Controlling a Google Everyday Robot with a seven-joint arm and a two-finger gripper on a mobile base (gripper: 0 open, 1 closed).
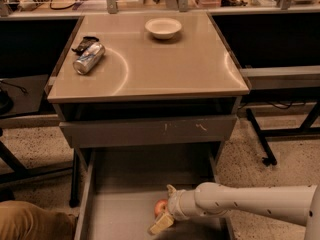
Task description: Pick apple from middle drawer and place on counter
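Note:
The apple (160, 206), small and red-orange, lies on the grey floor of the pulled-out middle drawer (120, 214), about midway between its left and right sides. My gripper (165, 209) reaches in from the right on a white arm, low in the drawer. Its pale fingers stand apart, one behind the apple (170, 190) and one in front of it (159, 226), so the apple sits between them. The tan counter (165, 64) is above the drawers.
On the counter a white bowl (163, 27) stands at the back and a silver soda can (89, 58) lies on its side at the left, next to a dark object (85, 43). A closed drawer front with white scratches (150, 130) hangs above the open drawer. Something brown (30, 221) is at bottom left.

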